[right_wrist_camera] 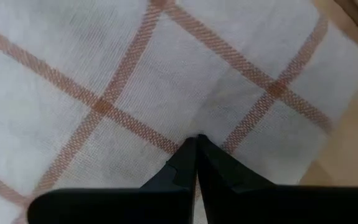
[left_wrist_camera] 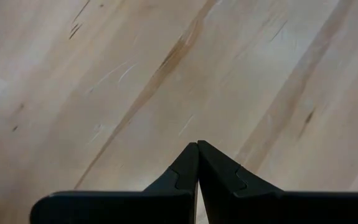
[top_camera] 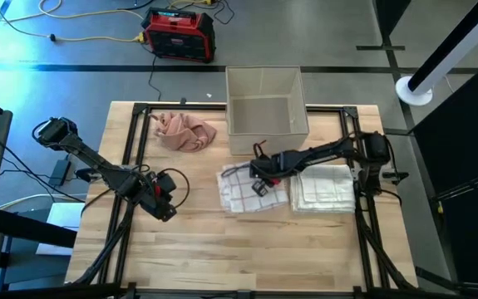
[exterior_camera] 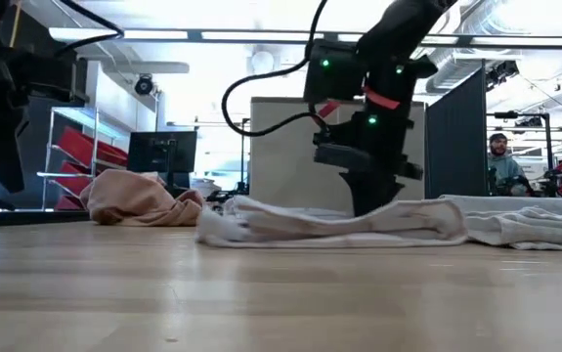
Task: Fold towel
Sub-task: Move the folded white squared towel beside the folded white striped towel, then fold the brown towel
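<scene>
A white towel with thin brown checks (top_camera: 240, 196) lies folded flat near the table's middle, and in the low view the checked towel (exterior_camera: 329, 223) is a low, rumpled stack. My right gripper (top_camera: 262, 186) points down over that towel's middle, shut, and the right wrist view shows my right gripper (right_wrist_camera: 197, 138) right at the cloth (right_wrist_camera: 135, 81). My left gripper (top_camera: 165, 203) is shut over bare wood at the table's left, with only wood ahead of its tips (left_wrist_camera: 197, 143). My right gripper comes at the checked towel's top layer (right_wrist_camera: 203, 124) from above, its shut fingertips pointing down near the towel's middle. The towel lies flat on the table. The tips touch the cloth.
A folded plain white towel (top_camera: 323, 189) lies just right of the checked one. A crumpled pink towel (top_camera: 187, 131) sits at the far left, beside an open beige box (top_camera: 265, 104) at the far middle. Bare wood (top_camera: 222, 249) spans the near half.
</scene>
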{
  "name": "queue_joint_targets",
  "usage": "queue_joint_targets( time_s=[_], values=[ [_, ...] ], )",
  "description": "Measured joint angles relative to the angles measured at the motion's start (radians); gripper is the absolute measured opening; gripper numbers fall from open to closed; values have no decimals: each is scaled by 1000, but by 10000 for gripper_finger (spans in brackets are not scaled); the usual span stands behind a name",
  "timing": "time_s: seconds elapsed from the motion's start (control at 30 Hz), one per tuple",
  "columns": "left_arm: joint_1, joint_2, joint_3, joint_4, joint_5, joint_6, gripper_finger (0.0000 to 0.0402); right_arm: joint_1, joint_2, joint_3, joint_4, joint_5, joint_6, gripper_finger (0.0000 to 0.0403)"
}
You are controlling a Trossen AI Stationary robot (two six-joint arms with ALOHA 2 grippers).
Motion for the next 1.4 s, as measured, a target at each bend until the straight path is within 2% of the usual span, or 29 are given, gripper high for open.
queue_joint_targets(
  time_s=[0.1,0.27,0.4,0.63,0.8,0.97,1.13,1.2,1.4],
  values=[
    [0,0,0,2,-2,-9,0,-2,2,1,-51,32,93,0],
    [0,0,0,2,-4,-2,0,14,-3,0,-131,47,134,0],
    [0,0,0,3,-9,-1,0,50,-62,0,-130,46,109,0],
    [4,-14,33,-3,-3,7,0,93,-340,19,-157,84,88,0],
    [73,-49,167,-100,-20,56,0,149,-575,19,-169,116,36,0],
    [243,-107,399,-218,-132,223,0,263,-754,21,-136,125,-29,0],
    [528,-109,592,-294,-97,509,0,391,-808,21,-125,252,-99,0],
    [657,-93,632,-325,-43,600,0,424,-810,20,-127,294,-136,0],
    [1003,-10,622,-375,306,810,7,453,-798,16,-136,327,-220,0]
  ],
)
